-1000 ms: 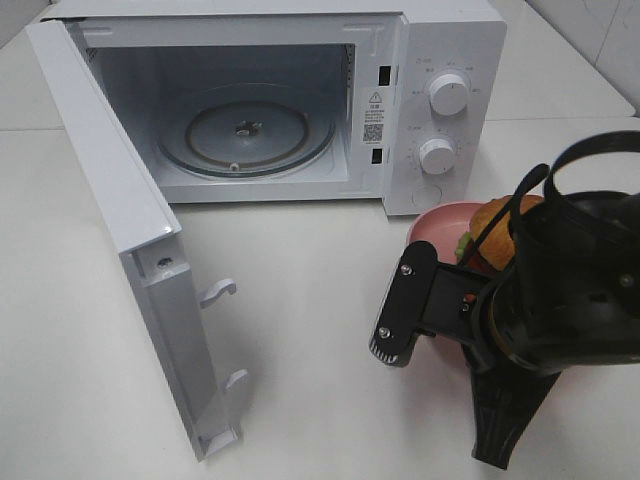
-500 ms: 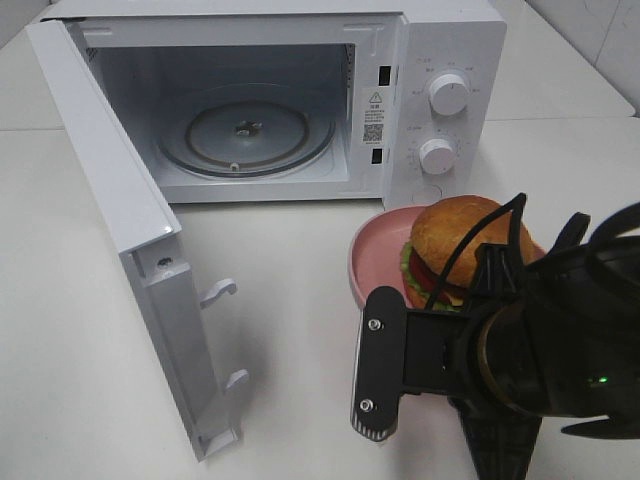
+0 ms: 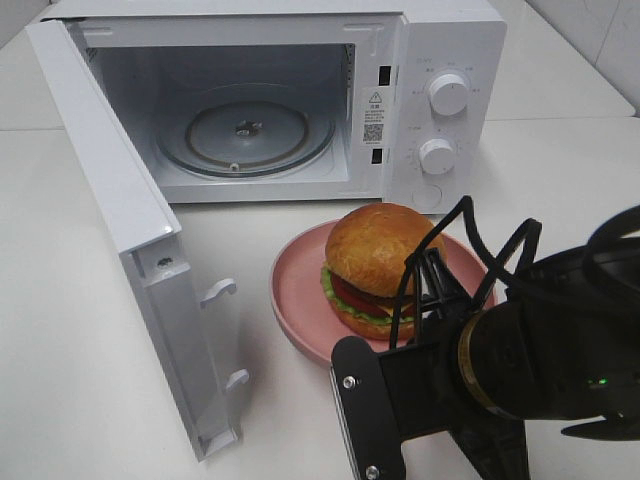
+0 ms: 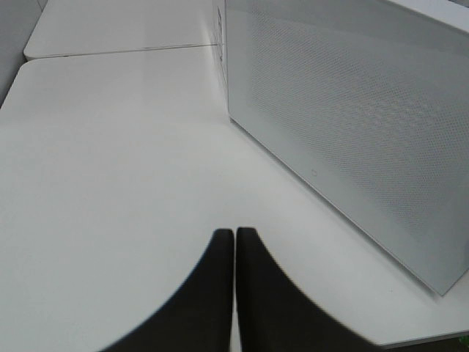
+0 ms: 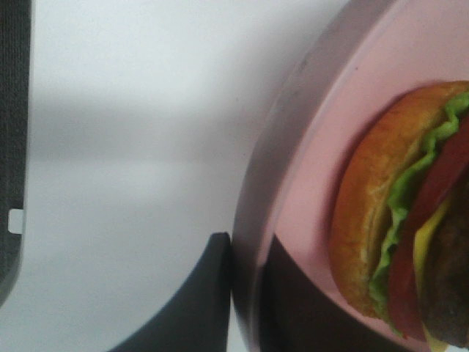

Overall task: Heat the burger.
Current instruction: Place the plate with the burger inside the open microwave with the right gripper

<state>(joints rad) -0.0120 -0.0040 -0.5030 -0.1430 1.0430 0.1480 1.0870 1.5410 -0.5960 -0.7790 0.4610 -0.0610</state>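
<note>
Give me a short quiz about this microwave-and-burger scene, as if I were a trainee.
1. True or false: the microwave door is shut.
2. What is the right hand clamped on? A: the bun. B: the rim of the pink plate. C: a microwave knob.
3. Where is the burger now?

Key:
1. False: it stands wide open.
2. B.
3. On the pink plate, in front of the open microwave, not yet on the glass turntable.
</note>
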